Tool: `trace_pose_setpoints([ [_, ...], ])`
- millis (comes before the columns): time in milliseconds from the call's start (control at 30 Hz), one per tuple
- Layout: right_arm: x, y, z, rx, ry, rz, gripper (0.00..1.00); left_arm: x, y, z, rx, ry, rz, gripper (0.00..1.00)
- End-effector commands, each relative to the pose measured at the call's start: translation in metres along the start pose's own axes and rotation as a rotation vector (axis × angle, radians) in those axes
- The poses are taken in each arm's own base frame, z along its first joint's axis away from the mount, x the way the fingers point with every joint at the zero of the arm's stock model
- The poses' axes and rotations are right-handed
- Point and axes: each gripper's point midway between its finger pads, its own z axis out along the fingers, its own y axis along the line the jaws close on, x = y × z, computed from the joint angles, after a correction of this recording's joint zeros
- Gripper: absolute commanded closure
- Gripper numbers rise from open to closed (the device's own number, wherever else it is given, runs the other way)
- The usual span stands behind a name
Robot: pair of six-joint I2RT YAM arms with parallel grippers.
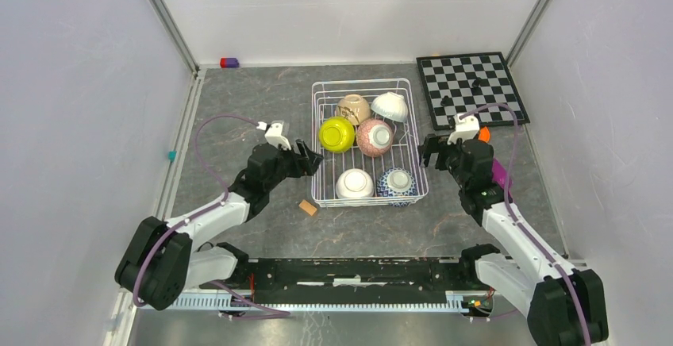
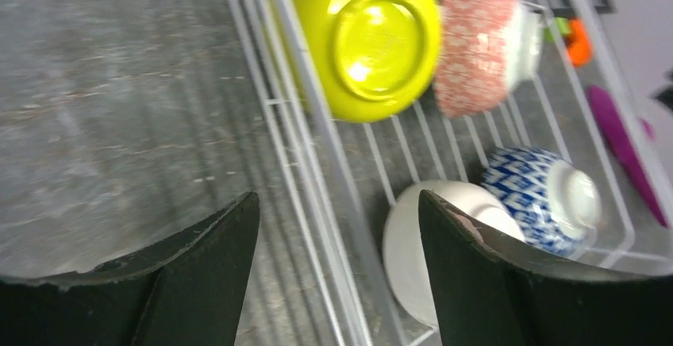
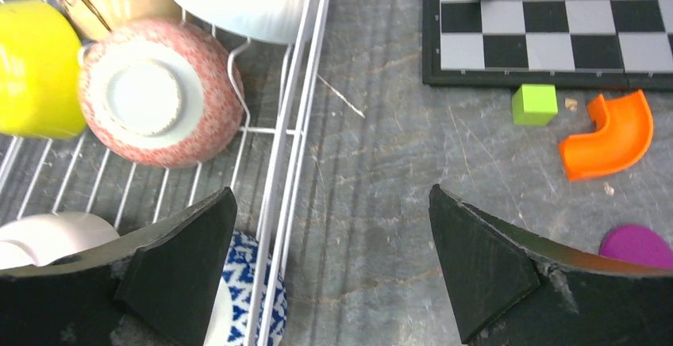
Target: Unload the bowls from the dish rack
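The white wire dish rack [image 1: 318,124] holds six bowls on their sides or upside down: tan [image 1: 353,109], white [image 1: 390,106], yellow-green [image 1: 336,133], pink speckled [image 1: 375,137], white [image 1: 355,183] and blue-and-white [image 1: 397,182]. My left gripper [image 1: 311,159] is open and empty over the rack's left rim [image 2: 317,124], with the yellow-green bowl [image 2: 373,40] ahead and the white bowl [image 2: 421,243] by its right finger. My right gripper [image 1: 428,149] is open and empty over the rack's right rim [image 3: 298,124], beside the blue-and-white bowl [image 3: 238,298].
A chessboard [image 1: 470,86] lies right of the rack. An orange curved piece [image 3: 611,136], a green cube [image 3: 534,104] and a purple scoop [image 3: 639,244] lie near my right gripper. A small tan block [image 1: 308,207] lies left of the rack's near corner. Walls enclose the table.
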Motion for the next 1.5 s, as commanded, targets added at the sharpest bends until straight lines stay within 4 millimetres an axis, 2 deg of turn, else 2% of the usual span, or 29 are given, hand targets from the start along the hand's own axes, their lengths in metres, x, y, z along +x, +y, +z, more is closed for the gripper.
trace_pose_setpoints([
  [0,-0.043,0.011,0.0,-0.039,-0.08,-0.021,0.02,-0.011,0.034,-0.003,-0.216,-0.011,0.101,0.22],
  [133,-0.059,0.016,-0.002,-0.058,-0.112,-0.018,0.02,-0.012,0.037,-0.004,-0.246,-0.014,0.11,0.24],
  [233,-0.07,0.019,-0.004,-0.081,-0.127,-0.054,0.02,-0.017,0.057,-0.012,-0.371,-0.036,0.108,0.29],
  [333,-0.081,0.009,-0.005,-0.018,-0.142,-0.065,0.02,-0.021,0.069,-0.021,-0.441,-0.072,0.098,0.36],
  [500,-0.102,0.018,-0.01,-0.056,-0.202,-0.047,0.02,-0.028,0.093,-0.037,-0.59,-0.142,0.061,0.51],
  [600,-0.107,0.019,-0.014,-0.063,-0.216,-0.041,0.02,-0.032,0.104,-0.049,-0.669,-0.187,0.031,0.52],
  [667,-0.108,0.02,-0.015,-0.067,-0.225,-0.041,0.02,-0.036,0.102,-0.053,-0.656,-0.206,0.028,0.51],
  [767,-0.112,0.021,-0.017,-0.071,-0.247,-0.032,0.02,-0.039,0.088,-0.051,-0.562,-0.221,0.042,0.5],
  [833,-0.115,0.033,-0.016,-0.141,-0.275,-0.037,0.02,-0.04,0.086,-0.053,-0.547,-0.24,0.042,0.5],
  [1067,-0.137,0.055,-0.013,-0.253,-0.342,-0.081,0.02,-0.042,0.08,-0.054,-0.507,-0.258,0.027,0.51],
  [1167,-0.141,0.055,0.0,-0.249,-0.327,-0.087,0.02,-0.044,0.078,-0.055,-0.5,-0.261,0.022,0.47],
  [1333,-0.131,0.081,0.026,-0.305,-0.237,-0.185,0.02,-0.047,0.078,-0.061,-0.503,-0.278,0.026,0.41],
  [1467,-0.133,0.1,0.033,-0.31,-0.233,-0.308,0.02,-0.049,0.08,-0.065,-0.511,-0.297,0.033,0.36],
])
